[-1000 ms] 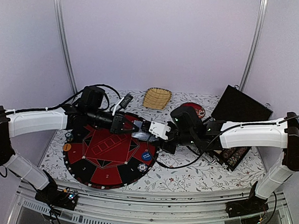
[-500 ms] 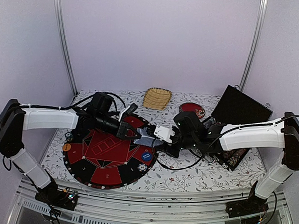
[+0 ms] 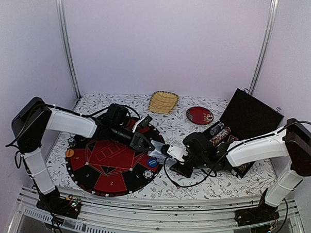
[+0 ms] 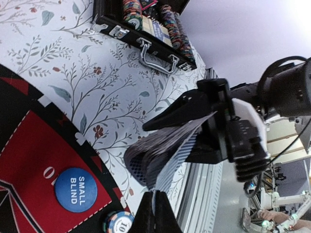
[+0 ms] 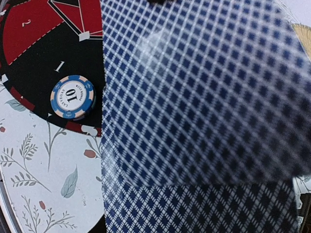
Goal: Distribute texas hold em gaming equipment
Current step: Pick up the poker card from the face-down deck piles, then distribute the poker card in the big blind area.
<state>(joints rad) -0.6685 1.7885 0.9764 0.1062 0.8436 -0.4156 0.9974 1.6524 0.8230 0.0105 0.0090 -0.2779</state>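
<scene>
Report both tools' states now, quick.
Left tool: closed, pinching a single card.
Right tool: closed on the card deck.

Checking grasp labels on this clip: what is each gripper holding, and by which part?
The right gripper clamps the deck of cards across its faces. The left gripper, shut, pinches the corner of one card sticking out of that deck.

"What do you look like?"

"My left arm (image 3: 67,122) and right arm (image 3: 257,149) are white shells between black joints."

"And the claw?"

"My left gripper (image 4: 153,216) has slim black fingers (image 4: 144,221) tapering to points. The right arm ends in a white block (image 4: 248,121) over ribbed black."

"Wiring?"

"Thin black cables (image 3: 186,184) trail from both wrists."
</scene>
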